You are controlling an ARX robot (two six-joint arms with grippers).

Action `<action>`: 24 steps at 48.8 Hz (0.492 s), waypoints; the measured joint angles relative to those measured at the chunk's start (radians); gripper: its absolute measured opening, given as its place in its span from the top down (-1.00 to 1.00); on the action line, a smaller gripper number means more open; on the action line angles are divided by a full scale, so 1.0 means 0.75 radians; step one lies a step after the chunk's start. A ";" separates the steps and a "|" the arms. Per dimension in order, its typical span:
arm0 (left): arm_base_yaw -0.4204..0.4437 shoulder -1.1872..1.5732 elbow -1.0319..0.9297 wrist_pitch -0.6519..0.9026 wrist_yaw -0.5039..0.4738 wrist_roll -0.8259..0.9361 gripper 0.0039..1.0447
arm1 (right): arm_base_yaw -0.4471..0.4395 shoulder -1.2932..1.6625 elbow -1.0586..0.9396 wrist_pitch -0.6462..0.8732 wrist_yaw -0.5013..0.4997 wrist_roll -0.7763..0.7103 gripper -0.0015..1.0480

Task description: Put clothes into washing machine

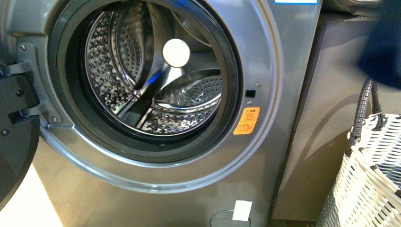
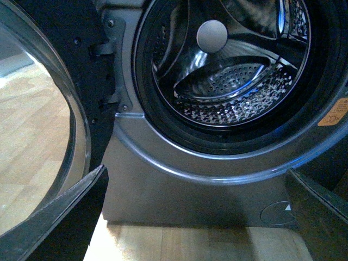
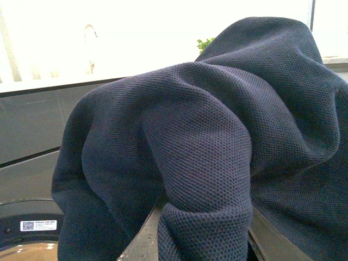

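Observation:
The grey washing machine (image 1: 265,85) fills the front view with its door open; the steel drum (image 1: 156,80) is empty. It also shows in the left wrist view (image 2: 217,174), with its drum (image 2: 234,92). The navy clothes (image 1: 382,47) hang blurred at the upper right edge of the front view, above the basket. In the right wrist view the clothes (image 3: 206,163) fill the frame, bunched between the fingers of my right gripper (image 3: 204,239), which is shut on them. My left gripper (image 2: 201,217) is open and empty, low in front of the machine, with one dark finger (image 2: 65,223) at each side.
The open machine door (image 1: 14,137) stands at the left, its glass in the left wrist view (image 2: 38,119). A white woven basket (image 1: 369,179) with a dark handle stands at the right, beside a dark cabinet side (image 1: 321,118). Wooden floor (image 2: 190,244) lies below the machine.

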 joint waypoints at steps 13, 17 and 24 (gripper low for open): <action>0.000 0.000 0.000 0.000 0.000 0.000 -0.88 | 0.003 0.001 0.003 0.003 0.012 -0.002 0.66; 0.000 0.000 0.000 0.000 0.000 0.000 -0.88 | 0.003 0.001 0.003 0.003 0.012 -0.003 0.66; 0.081 0.029 0.001 0.053 0.223 -0.090 -0.88 | 0.003 0.001 0.003 0.003 0.012 -0.003 0.66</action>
